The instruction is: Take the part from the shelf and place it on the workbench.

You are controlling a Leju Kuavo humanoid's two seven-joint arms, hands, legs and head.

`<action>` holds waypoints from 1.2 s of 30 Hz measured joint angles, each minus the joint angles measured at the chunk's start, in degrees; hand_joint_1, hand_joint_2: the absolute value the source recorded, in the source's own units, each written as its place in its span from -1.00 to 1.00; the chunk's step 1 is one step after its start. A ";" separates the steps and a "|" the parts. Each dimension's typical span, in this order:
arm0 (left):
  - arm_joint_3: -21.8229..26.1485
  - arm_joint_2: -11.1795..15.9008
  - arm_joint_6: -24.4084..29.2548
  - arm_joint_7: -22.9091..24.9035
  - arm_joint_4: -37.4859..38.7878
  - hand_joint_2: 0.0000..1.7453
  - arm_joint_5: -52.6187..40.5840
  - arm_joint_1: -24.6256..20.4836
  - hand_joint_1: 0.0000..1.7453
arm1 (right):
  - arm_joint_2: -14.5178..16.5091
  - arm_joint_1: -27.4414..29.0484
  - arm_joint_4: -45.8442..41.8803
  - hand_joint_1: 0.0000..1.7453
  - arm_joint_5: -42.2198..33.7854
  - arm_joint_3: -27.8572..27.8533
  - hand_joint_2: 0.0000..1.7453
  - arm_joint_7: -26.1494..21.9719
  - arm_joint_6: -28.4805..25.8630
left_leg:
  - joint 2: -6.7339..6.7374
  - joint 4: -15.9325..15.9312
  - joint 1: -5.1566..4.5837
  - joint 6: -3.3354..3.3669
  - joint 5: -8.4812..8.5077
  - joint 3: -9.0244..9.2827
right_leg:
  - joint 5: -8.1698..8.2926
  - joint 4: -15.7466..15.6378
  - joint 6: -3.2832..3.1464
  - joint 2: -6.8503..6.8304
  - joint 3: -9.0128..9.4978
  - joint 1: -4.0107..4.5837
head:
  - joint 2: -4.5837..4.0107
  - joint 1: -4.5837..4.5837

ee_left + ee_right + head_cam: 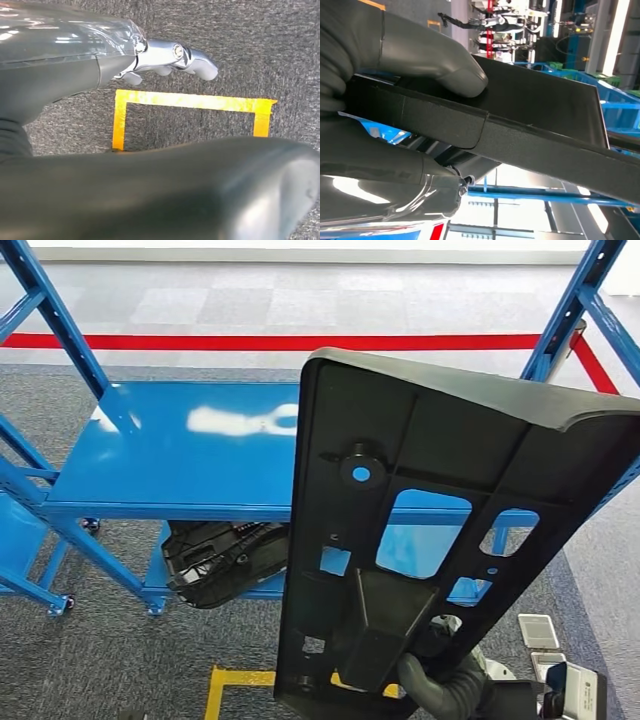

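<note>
1. Two black plastic parts: one large panel (pixel 453 530) held up close in front of the head camera, and one (pixel 219 560) lying on the lower shelf.
2. One blue shelf rack (pixel 166 455) (on castors).
3. One red floor line (pixel 226 341).
4. One yellow tape marking (pixel 188 102).
5. Two robot hands: left (pixel 113 65), right (pixel 414 65).

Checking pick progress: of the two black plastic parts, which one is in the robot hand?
The large panel raised in front of the shelf, gripped by the right robot hand. The other black part lies on the lower shelf level.
</note>
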 joint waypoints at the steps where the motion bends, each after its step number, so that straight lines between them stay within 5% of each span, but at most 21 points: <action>1: 0.00 0.01 0.00 0.00 0.00 1.00 0.00 0.00 -1.00 | 0.04 -0.01 0.00 1.00 0.00 -0.01 1.00 -0.01 0.01 | -0.04 -0.71 -0.16 0.22 -0.08 0.22 | 0.36 0.00 0.42 0.00 -0.16 -0.01 | 0.00 0.01; 4: 0.00 0.02 -0.01 -0.01 0.00 1.00 0.02 -0.02 -1.00 | 0.12 0.01 -0.01 1.00 0.00 -0.07 1.00 -0.02 0.02 | 0.25 -1.06 -0.16 1.48 0.86 -0.66 | -0.29 0.70 1.43 0.12 -0.85 -0.20 | 0.00 0.04; 7: 0.01 0.05 -0.01 -0.01 0.00 1.00 0.03 -0.06 -1.00 | 0.14 0.05 0.00 1.00 0.00 -0.20 1.00 -0.02 0.02 | 0.61 -1.10 -0.16 2.56 2.22 -2.33 | -7.07 8.67 1.64 0.36 -3.51 -0.20 | 0.00 0.11; 9: 0.01 0.05 -0.04 0.00 0.00 1.00 0.02 -0.02 -1.00 | 0.14 0.10 0.01 1.00 0.00 -0.32 1.00 -0.02 0.02 | 0.75 -0.66 -0.34 2.71 2.94 -3.72 | -9.66 14.79 1.78 0.46 -4.89 -0.19 | 0.00 0.10; 11: 0.00 0.05 -0.15 0.00 0.00 1.00 0.02 -0.01 -1.00 | 0.14 0.11 0.02 1.00 0.00 -0.40 1.00 -0.02 0.02 | 0.83 0.10 -0.40 2.66 3.37 -5.08 | -7.77 13.61 1.86 0.47 -2.66 -0.19 | 0.00 0.10; 13: 0.00 0.05 -0.24 0.00 0.00 1.00 0.02 -0.02 -1.00 | 0.14 0.06 0.02 1.00 0.00 -0.45 1.00 -0.02 0.02 | 0.83 1.05 -0.47 2.44 3.57 -6.15 | -5.00 5.89 1.68 0.47 2.57 -0.15 | 0.00 0.10; 15: 0.00 0.05 -0.26 0.00 0.00 1.00 0.02 -0.04 -1.00 | 0.14 0.03 0.00 1.00 0.00 -0.48 1.00 -0.03 0.02 | 0.80 1.76 -0.63 1.98 3.87 -6.89 | -4.34 0.39 1.26 0.51 5.64 0.03 | 0.00 0.09; 19: 0.01 0.14 -0.25 0.00 0.00 1.00 0.02 0.00 -1.00 | 0.19 0.01 -0.02 1.00 0.00 -0.53 1.00 -0.04 0.02 | 0.66 2.45 -0.63 0.54 3.93 -7.96 | -3.92 -0.65 -0.02 0.47 4.80 -0.05 | 0.00 0.06; 21: 0.02 0.23 -0.26 0.00 0.00 1.00 0.02 0.02 -1.00 | 0.25 0.00 -0.02 1.00 0.00 -0.53 1.00 -0.04 0.02 | 0.50 5.61 -0.41 -0.19 0.28 -9.16 | -3.06 -0.75 -1.02 0.29 3.66 -0.25 | 0.00 0.01; 24: 0.00 0.23 -0.27 0.00 0.00 1.00 0.02 0.01 -1.00 | 0.28 0.03 0.01 1.00 0.00 -0.53 1.00 -0.04 0.02 | 0.46 14.61 -0.08 -0.94 -5.80 -10.96 | -1.71 -0.60 -1.39 0.07 1.73 -0.06 | 0.00 -0.01; 26: 0.00 0.23 -0.27 0.00 0.00 1.00 0.02 0.00 -1.00 | 0.29 0.04 0.02 1.00 0.00 -0.53 1.00 -0.04 0.02 | 0.45 15.45 -0.05 -0.92 -4.63 -9.45 | -0.88 -0.33 -1.28 -0.02 0.40 0.02 | 0.00 -0.01; 29: 0.00 0.27 -0.27 -0.01 0.00 1.00 0.02 -0.05 -1.00 | 0.32 0.03 0.01 1.00 0.00 -0.53 1.00 -0.04 0.02 | 0.29 5.03 -0.20 -0.09 -0.43 -1.98 | 0.14 -0.06 -0.82 -0.02 -0.82 0.17 | 0.00 -0.01; 31: 0.00 0.31 -0.27 -0.02 0.00 1.00 0.02 -0.12 -1.00 | 0.33 -0.01 0.00 1.00 0.00 -0.53 1.00 -0.05 0.02 | 0.13 -0.24 -0.54 0.53 -0.17 1.10 | 0.93 -0.07 -0.16 -0.06 -1.17 0.18 | 0.00 0.02; 34: 0.00 0.31 -0.27 -0.01 0.00 1.00 0.02 -0.15 -1.00 | 0.33 0.00 -0.01 1.00 -0.01 -0.57 1.00 -0.06 0.03 | 0.23 -1.95 -0.65 1.42 0.28 0.93 | 1.54 0.05 0.92 0.16 -1.87 0.14 | 0.00 0.02; 36: 0.00 0.30 -0.27 -0.01 0.00 1.00 0.02 -0.21 -1.00 | 0.31 0.04 -0.02 1.00 -0.01 -0.67 1.00 -0.06 0.04 | 0.45 -2.54 -0.40 2.21 1.16 -0.02 | -1.52 2.87 1.29 0.58 -3.27 0.28 | 0.00 0.12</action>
